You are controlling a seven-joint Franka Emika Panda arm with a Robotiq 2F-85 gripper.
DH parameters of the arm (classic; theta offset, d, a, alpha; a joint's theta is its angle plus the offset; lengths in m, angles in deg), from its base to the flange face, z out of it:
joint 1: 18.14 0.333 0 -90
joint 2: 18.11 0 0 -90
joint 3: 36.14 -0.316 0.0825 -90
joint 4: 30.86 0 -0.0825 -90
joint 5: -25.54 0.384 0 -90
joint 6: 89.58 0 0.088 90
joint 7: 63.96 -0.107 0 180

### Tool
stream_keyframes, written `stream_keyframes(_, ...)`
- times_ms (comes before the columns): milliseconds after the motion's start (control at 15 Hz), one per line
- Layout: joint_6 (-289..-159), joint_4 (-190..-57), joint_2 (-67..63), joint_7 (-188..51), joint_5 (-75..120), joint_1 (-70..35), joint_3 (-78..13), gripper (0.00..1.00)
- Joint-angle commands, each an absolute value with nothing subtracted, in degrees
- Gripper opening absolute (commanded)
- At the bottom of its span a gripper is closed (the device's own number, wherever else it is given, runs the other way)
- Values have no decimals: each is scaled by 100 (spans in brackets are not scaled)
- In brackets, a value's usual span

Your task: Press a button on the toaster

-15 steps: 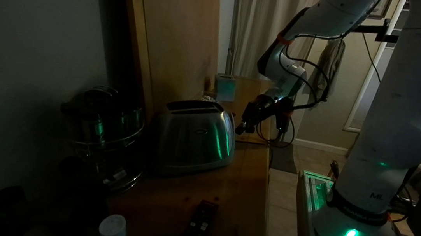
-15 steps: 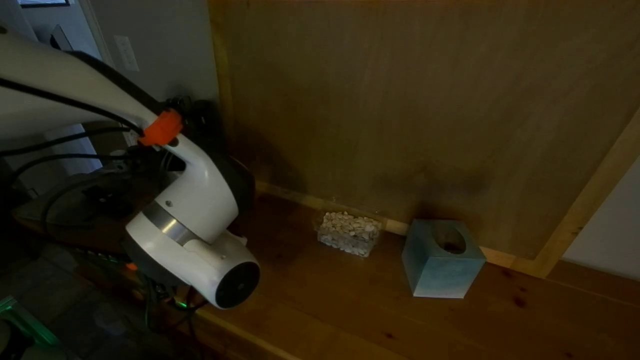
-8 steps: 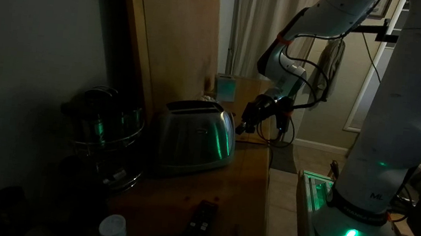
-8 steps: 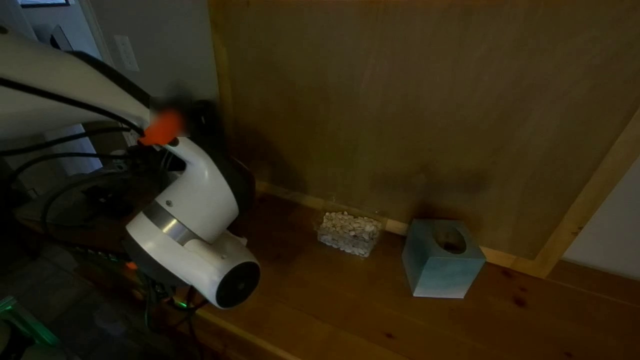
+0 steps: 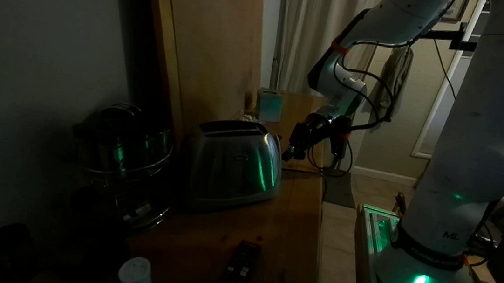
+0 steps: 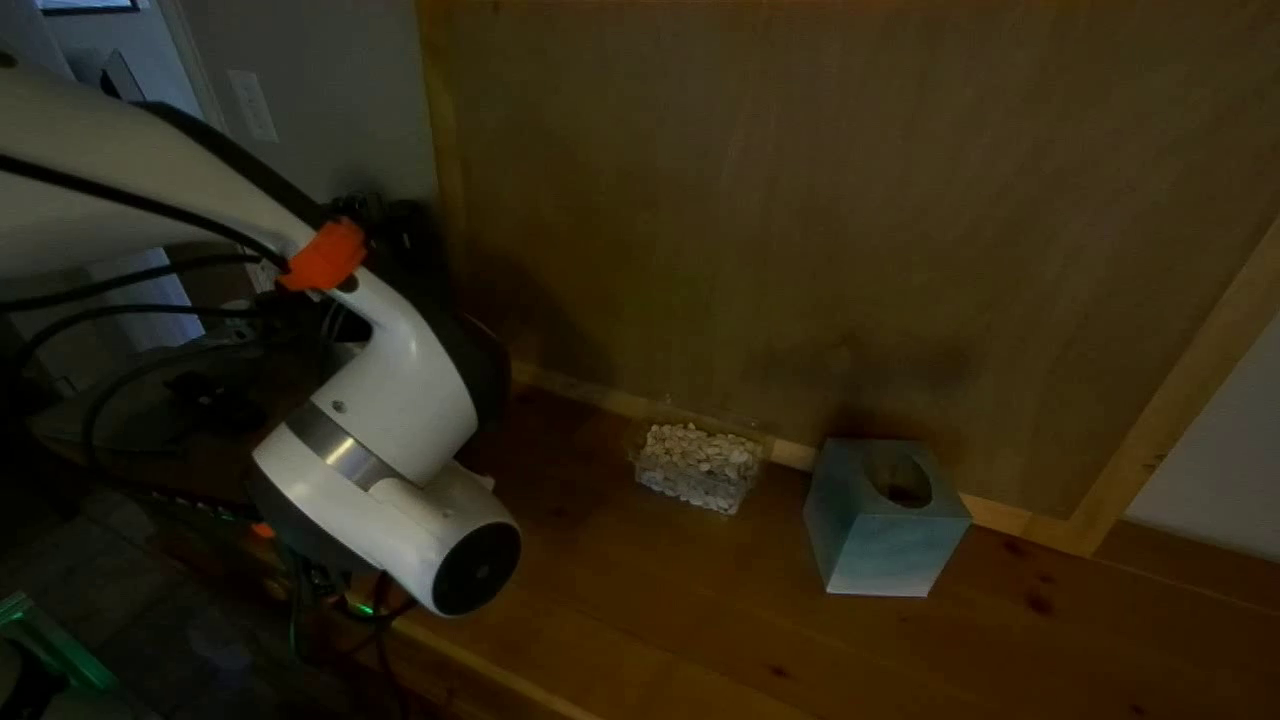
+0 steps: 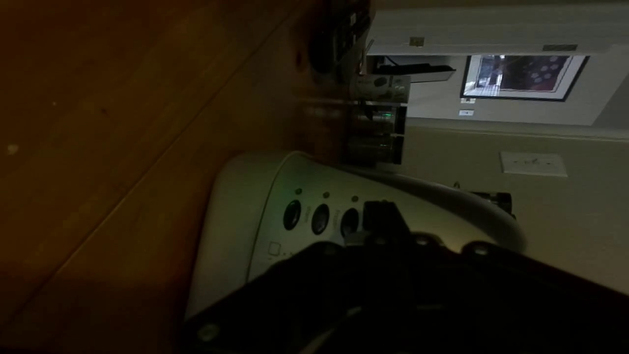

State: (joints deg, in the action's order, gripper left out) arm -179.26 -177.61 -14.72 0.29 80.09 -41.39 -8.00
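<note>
The shiny steel toaster (image 5: 234,177) stands on the wooden counter, its slots on top. Its control end fills the middle of the wrist view (image 7: 233,196). There I see a row of dark oval buttons: one at the left (image 7: 292,215), a middle button (image 7: 320,219) and a right button (image 7: 350,222). My gripper (image 5: 287,154) is at the toaster's control end in an exterior view. In the wrist view its dark fingertips (image 7: 384,216) are together, just right of the right button and overlapping its edge. I cannot tell whether they touch the panel. The other exterior angle does not show the toaster.
A wire rack with a dark metal vessel (image 5: 122,151) stands beside the toaster. A remote (image 5: 238,269) and a white bottle (image 5: 136,274) lie nearer the camera. A tissue box (image 6: 890,525) and a clear box of pale chips (image 6: 698,468) stand farther along the counter.
</note>
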Motion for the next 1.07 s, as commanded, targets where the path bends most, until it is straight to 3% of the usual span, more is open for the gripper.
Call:
stream_keyframes(0, -18066, -17628, -1319, -122, 8024, -4180, -953, 0)
stream_keyframes(1000, -17980, -17514, -1295, -104, 7843, -4169, -1035, 0)
